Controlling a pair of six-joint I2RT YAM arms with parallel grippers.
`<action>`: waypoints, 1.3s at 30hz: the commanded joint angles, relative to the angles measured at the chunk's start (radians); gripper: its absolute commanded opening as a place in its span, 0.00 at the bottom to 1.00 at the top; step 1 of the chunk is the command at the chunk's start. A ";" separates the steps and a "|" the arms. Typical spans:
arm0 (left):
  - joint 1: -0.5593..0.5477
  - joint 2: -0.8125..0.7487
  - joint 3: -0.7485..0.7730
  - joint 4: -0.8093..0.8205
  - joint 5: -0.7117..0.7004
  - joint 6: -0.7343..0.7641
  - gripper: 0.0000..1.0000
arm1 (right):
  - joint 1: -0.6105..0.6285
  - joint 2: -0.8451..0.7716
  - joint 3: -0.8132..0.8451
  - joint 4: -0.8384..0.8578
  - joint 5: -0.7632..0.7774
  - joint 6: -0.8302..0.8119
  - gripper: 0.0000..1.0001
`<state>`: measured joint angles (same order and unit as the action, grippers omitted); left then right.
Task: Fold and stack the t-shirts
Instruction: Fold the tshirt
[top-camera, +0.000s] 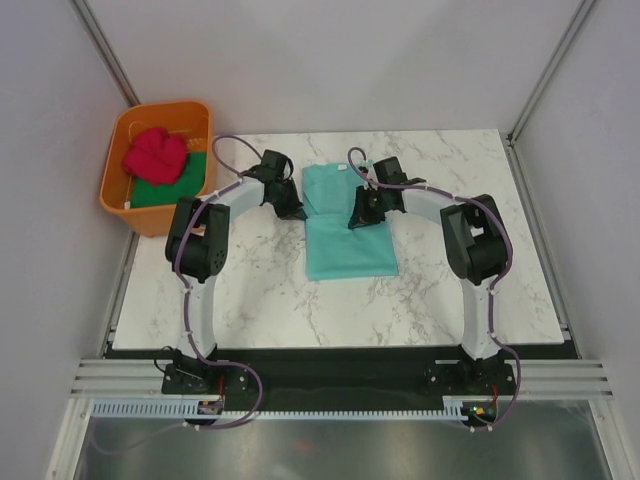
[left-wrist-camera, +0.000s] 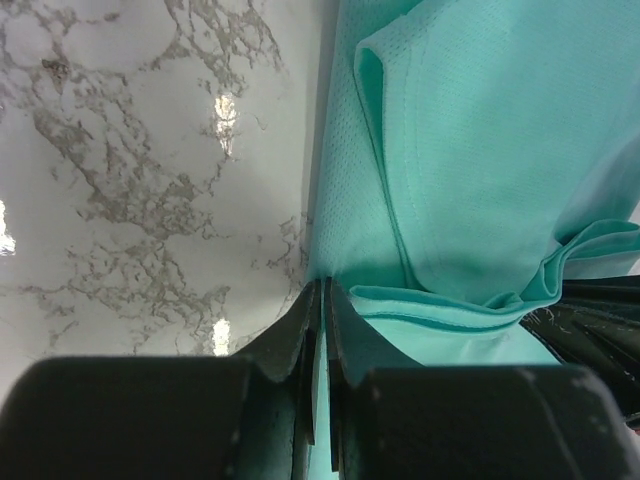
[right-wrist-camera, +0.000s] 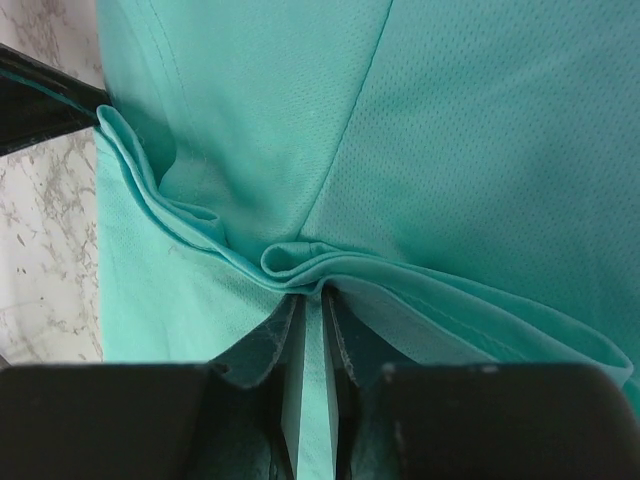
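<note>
Teal shirt (top-camera: 348, 240) lies mid-tabletop, near half flat; farther up, left gripper (left-wrist-camera: 322, 298) pinches the left side edge and right gripper (right-wrist-camera: 310, 296) a fold mid-shirt, jaws nearly shut on cloth. Likely a cross fold: next, open the right gripper and take a new grip. Red shirt (top-camera: 155, 153) and green shirt (top-camera: 165, 192) wait in the tub (top-camera: 118, 200) by the far-left corner.

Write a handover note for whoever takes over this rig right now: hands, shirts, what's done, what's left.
Left hand: shut on the left edge of the teal t-shirt.
Right hand: shut on a fold near its middle.
Teal t-shirt: on the marble table, partly folded.
Pinkish-red t-shirt: crumpled on the dark green t-shirt in the orange tub.
Done: nothing stacked.
Left: finish the teal fold, then fold and stack the other two.
</note>
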<state>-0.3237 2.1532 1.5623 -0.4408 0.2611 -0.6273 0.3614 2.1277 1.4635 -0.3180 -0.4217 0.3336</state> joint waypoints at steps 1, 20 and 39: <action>0.003 0.022 0.019 -0.013 -0.028 0.012 0.11 | -0.007 0.035 0.029 0.017 0.017 -0.024 0.20; -0.078 -0.412 -0.329 -0.087 -0.003 0.055 0.45 | -0.025 -0.366 -0.127 -0.315 0.382 0.253 0.45; -0.163 -0.487 -0.636 0.134 0.107 -0.103 0.51 | -0.032 -0.572 -0.492 -0.240 0.543 0.542 0.46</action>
<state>-0.4801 1.6688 0.9379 -0.3779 0.3428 -0.6846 0.3325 1.5978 0.9894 -0.5961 0.0822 0.8120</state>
